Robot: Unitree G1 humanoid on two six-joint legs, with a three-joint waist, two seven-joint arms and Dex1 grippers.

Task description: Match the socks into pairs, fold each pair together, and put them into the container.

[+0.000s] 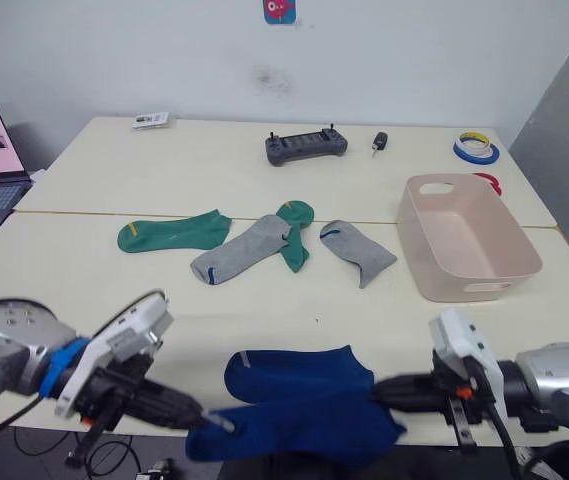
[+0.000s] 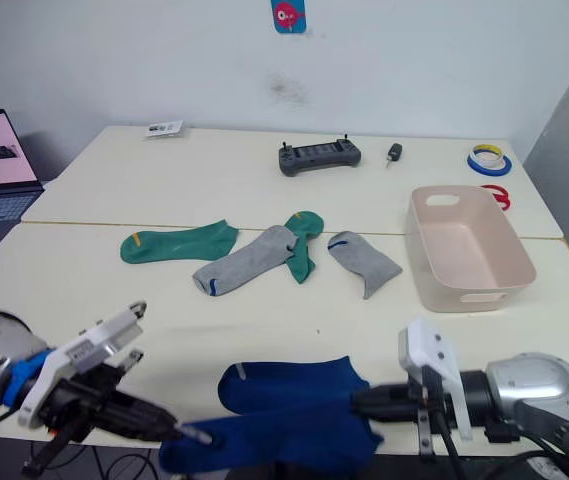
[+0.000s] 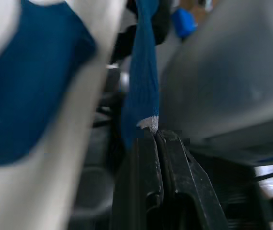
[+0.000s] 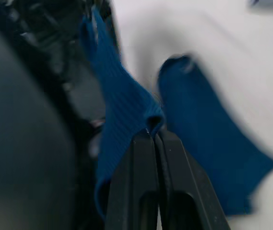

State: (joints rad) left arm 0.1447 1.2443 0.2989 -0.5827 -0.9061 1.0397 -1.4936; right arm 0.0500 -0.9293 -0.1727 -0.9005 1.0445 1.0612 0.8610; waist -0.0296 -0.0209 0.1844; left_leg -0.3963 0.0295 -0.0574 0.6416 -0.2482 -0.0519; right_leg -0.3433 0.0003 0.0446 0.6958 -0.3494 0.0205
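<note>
You are stretching one blue sock (image 1: 294,428) between both arms at the table's near edge, the left gripper (image 1: 207,418) pinching its toe end and the right gripper (image 1: 382,393) clamped on the other end. The second blue sock (image 1: 299,372) is lying flat just beyond it. You appear to be pairing the blues; next you are likely laying the held sock squarely over its mate. The container (image 1: 467,238) is sitting empty, far right.

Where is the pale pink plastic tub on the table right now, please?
The pale pink rectangular plastic tub stands empty on the table's right side, right of the grey sock and just before the red tape roll.
</note>
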